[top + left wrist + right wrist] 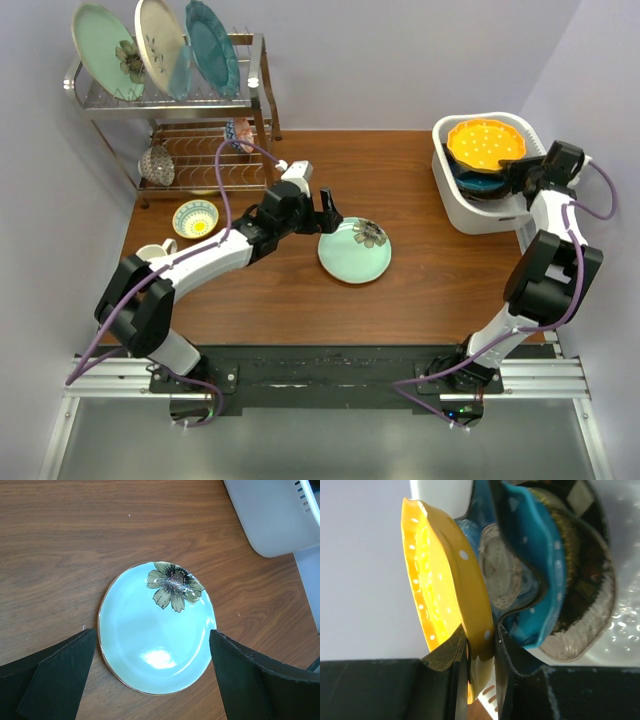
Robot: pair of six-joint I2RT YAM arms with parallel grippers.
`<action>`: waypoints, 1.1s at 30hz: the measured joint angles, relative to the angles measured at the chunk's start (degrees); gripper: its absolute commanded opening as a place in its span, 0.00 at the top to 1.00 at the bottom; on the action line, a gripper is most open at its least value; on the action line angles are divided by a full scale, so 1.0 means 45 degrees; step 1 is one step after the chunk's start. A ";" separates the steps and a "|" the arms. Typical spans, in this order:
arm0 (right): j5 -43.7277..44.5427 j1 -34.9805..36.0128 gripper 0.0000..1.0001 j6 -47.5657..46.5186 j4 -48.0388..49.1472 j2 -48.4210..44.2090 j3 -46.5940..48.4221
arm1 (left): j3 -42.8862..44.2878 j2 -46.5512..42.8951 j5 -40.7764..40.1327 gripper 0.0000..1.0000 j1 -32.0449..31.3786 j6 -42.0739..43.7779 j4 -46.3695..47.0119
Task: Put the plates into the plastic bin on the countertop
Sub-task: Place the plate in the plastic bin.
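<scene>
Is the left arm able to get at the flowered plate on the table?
Probably yes: the left gripper hangs open right over the pale green flowered plate, with nothing between. Its rim lies flat on the table, though.

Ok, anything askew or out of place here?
Only the yellow plate: it is held proud of the bin above the blue plate, not nested, its rim pinched in the right gripper. The flowered plate lies flat on the table under the open left gripper. Nothing broken or spilled.

Left arm [200, 262] and right arm [547, 212]: white shells, black joints, purple cables [221, 185] routed outside. End effector fingers [250, 680] black, wedge-shaped.
</scene>
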 measured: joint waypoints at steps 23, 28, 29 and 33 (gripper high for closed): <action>0.0257 -0.0107 0.69 -0.0034 -0.0034 0.0005 -0.0699 | 0.0044 0.0408 0.0593 0.00 0.0000 -0.0005 0.0238; 0.0185 -0.0107 0.50 -0.0024 0.0393 0.0000 -0.0748 | 0.0044 0.0408 0.0597 0.00 0.0000 0.0000 0.0233; 0.0175 -0.0107 0.45 -0.0005 0.0505 -0.0005 -0.0772 | 0.0044 0.0408 0.0593 0.00 0.0000 0.0000 0.0238; 0.0039 -0.0107 0.38 -0.0049 0.0763 -0.0058 -0.0937 | 0.0044 0.0403 0.0593 0.00 0.0000 0.0000 0.0238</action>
